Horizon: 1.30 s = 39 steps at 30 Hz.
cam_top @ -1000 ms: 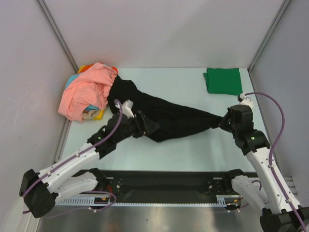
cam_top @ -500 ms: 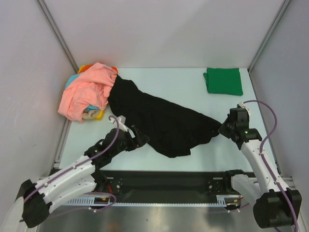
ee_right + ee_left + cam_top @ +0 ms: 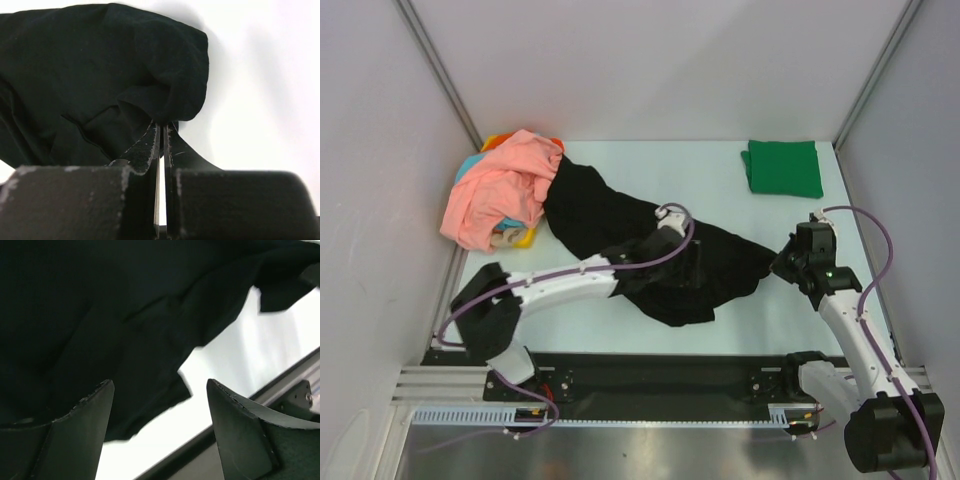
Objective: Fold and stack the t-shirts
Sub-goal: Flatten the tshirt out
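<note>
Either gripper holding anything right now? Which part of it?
Right gripper pinches a bunched edge of the black t-shirt, at the end nearest that arm. Left gripper is open over the shirt, holding nothing.

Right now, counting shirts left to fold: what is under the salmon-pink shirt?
An orange edge, a teal edge and a yellow edge peek out from beneath the salmon-pink shirt. How many garments lie there is hidden by it.

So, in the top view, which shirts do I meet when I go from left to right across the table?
salmon-pink t-shirt, on top of the crumpled pile → black t-shirt, spread out in the middle → green t-shirt, folded, at the far right
</note>
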Available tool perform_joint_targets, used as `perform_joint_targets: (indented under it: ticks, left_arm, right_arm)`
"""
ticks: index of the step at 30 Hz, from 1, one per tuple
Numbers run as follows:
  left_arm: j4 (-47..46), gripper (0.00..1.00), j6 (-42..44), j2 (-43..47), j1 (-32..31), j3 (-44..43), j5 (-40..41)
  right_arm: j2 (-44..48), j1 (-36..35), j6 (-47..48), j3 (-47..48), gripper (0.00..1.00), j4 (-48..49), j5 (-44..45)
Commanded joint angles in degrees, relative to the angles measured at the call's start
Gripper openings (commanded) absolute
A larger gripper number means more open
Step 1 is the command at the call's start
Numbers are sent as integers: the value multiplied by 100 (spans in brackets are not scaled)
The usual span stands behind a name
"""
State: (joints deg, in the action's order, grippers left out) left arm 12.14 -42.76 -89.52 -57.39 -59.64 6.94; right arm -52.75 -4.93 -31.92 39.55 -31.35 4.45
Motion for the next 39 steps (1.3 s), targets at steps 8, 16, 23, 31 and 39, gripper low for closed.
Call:
perform_joint_targets:
  ticks: [8,16,23,31,39]
  left_arm:
    - [1800,76,717,-2201,-352,-2517,1019]
    - [2002,67,717,-2887,-458,-2992,1389]
    - [2081,7,585,-2748,-458,-2896,1828]
    - [2846,0,506,-1212,-458,-2528,2548]
    - [3960,0,436,1441,-370,-2446,3356]
  right_arm:
    - [125,45,63,-70,0,235,-216]
    - [46,54,133,-123,0,349,-304]
    - [37,71,142,-97,0,349,-304]
    - [203,89,151,315,0,-10,-226]
    - [942,141,257,1633,0,-686,-181]
